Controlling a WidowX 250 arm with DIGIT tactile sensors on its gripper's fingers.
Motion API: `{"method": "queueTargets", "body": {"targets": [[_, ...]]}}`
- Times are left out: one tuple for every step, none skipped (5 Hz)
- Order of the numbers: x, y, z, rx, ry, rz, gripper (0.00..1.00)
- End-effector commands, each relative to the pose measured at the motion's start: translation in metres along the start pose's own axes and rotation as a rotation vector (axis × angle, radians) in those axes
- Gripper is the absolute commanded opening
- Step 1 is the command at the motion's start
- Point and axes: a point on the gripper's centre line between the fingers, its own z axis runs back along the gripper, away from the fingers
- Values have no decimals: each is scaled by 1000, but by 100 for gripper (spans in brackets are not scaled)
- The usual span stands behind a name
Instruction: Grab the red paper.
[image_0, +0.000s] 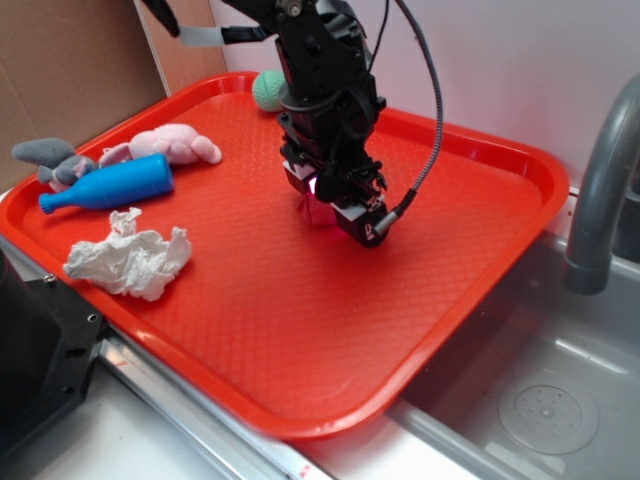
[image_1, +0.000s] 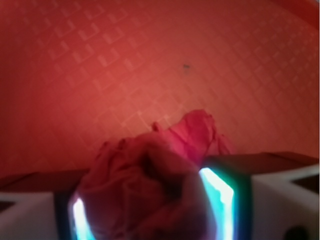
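Observation:
The red paper (image_1: 150, 185) is a dark crimson crumpled ball that fills the gap between my gripper's (image_1: 150, 205) two lit pads (image_1: 217, 195) in the wrist view and touches both. In the exterior view only a small bit of the red paper (image_0: 306, 208) shows under the black gripper (image_0: 318, 200), which points down near the middle of the orange-red tray (image_0: 300, 330). The gripper is shut on the paper, held at or just above the tray floor; I cannot tell which.
A white paper wad (image_0: 130, 262) lies at the tray's front left. A blue bottle (image_0: 110, 186), pink plush (image_0: 175, 145) and grey plush (image_0: 55, 160) lie at the left. A green ball (image_0: 267, 90) sits at the back. A sink (image_0: 545, 400) and faucet (image_0: 600, 190) are to the right.

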Motion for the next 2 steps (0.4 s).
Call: {"method": "queueTargets", "body": {"targets": [[-8, 45, 78, 43, -15, 194, 0], [-28, 69, 129, 12, 8, 338, 0]]}}
